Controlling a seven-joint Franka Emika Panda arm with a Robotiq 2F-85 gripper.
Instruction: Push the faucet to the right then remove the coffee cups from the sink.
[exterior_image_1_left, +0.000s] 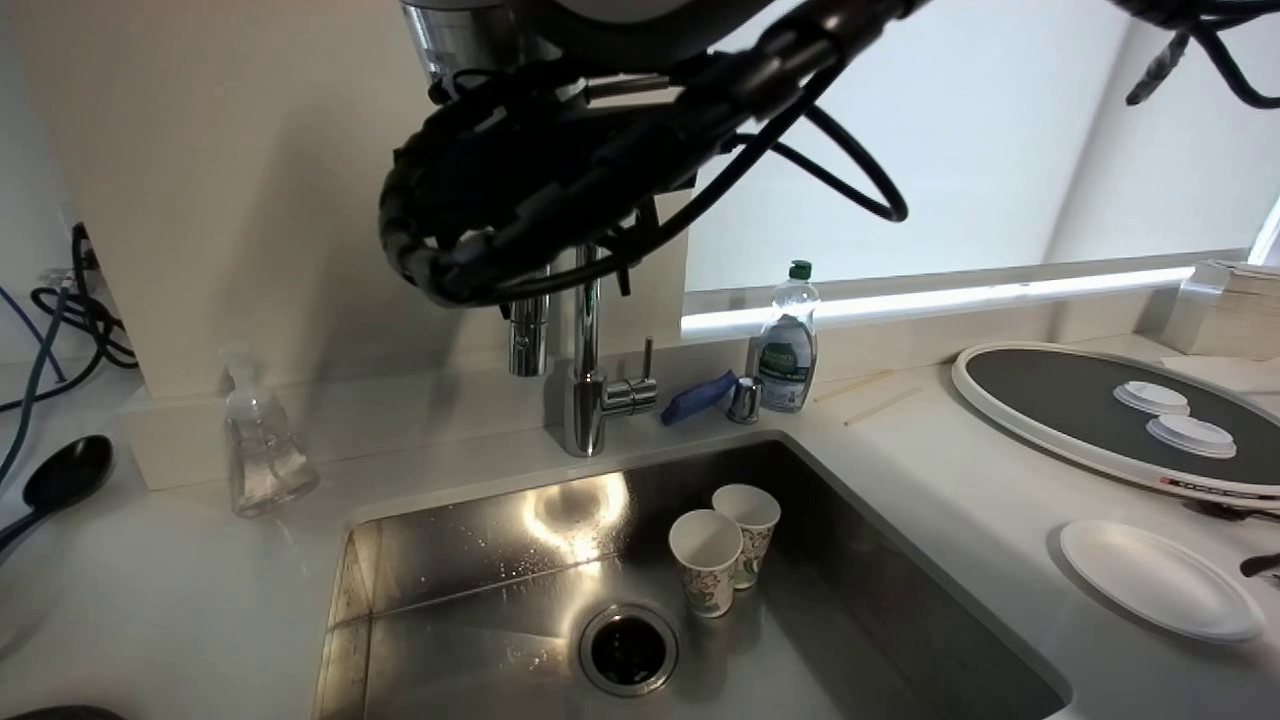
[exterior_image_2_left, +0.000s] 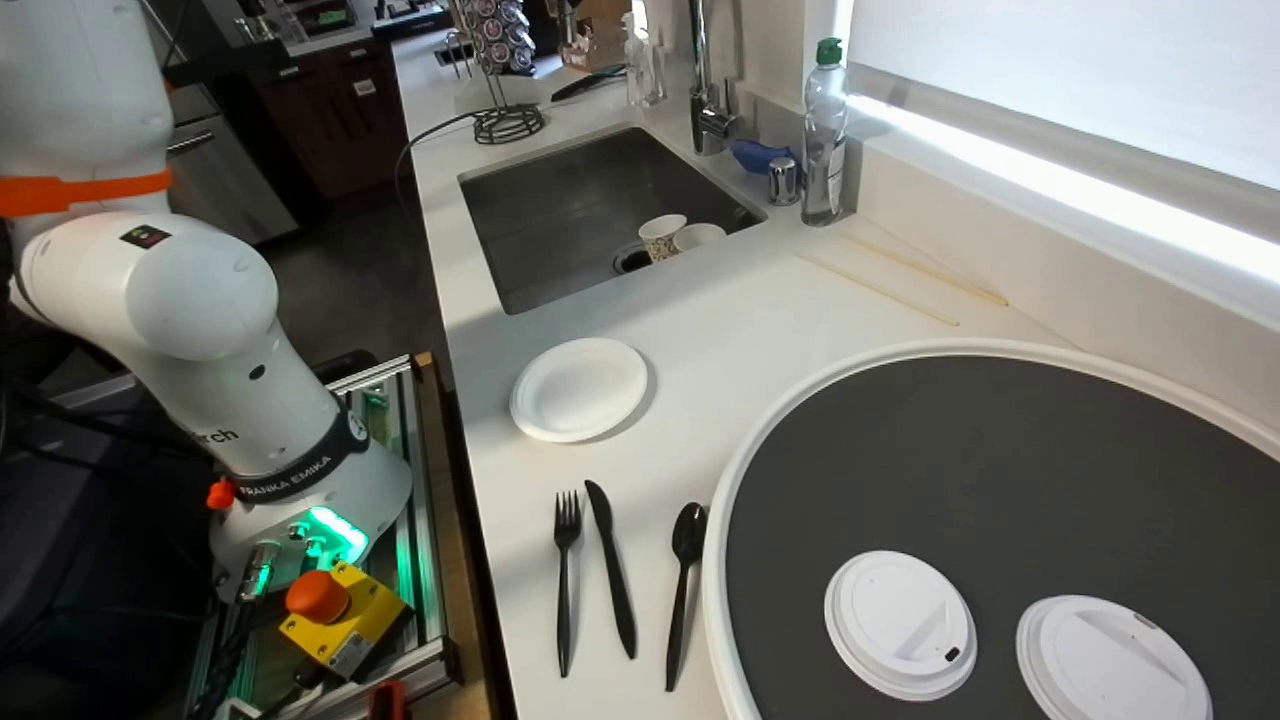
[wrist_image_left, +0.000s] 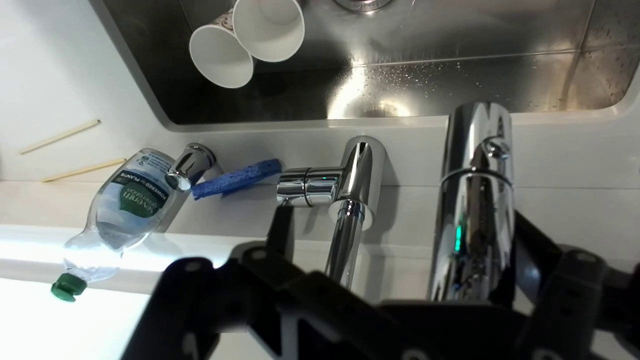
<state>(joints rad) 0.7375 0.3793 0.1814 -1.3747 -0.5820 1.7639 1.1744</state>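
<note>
Far left, between nine and ten o'clock from the round drain (exterior_image_1_left: 628, 650), a black serving spoon (exterior_image_1_left: 70, 475) lies on the white counter (exterior_image_1_left: 180, 600). At ten o'clock from the same center, a clear dispenser bottle (exterior_image_1_left: 265, 475) stands near the corner of the sink (exterior_image_1_left: 470, 640).

Just before twelve o'clock, the faucet (exterior_image_1_left: 587, 395) rises at the rear edge of the sink; from where I stand, a black hose (exterior_image_1_left: 720, 95) crosses in front of its upper part. The gripper (wrist_image_left: 404, 220) is positioned at the faucet. In the wrist view, its fingers (wrist_image_left: 284, 235) are spread wide apart with the spout (wrist_image_left: 476, 215) between them: one finger toward nine o'clock of the spout, the opposite finger toward four o'clock and just beside it. I cannot tell whether that finger makes contact.

Between twelve and one o'clock, a blue sponge (exterior_image_1_left: 700, 397) lies behind the sink. Between one and two o'clock, two coffee cups (exterior_image_1_left: 706, 575) stand upright in the sink, one just beside the other. Near one o'clock, on the counter, are a small chrome cylinder (exterior_image_1_left: 745, 400) and a green-capped clear bottle (exterior_image_1_left: 787, 365). Farther right are two thin sticks (wrist_image_left: 60, 136).

At two o'clock, a round grey board (exterior_image_1_left: 1050, 400) carries two white lids (exterior_image_1_left: 1190, 437). Far right, near three o'clock, a white plate (exterior_image_1_left: 1160, 580) rests on the counter.
</note>
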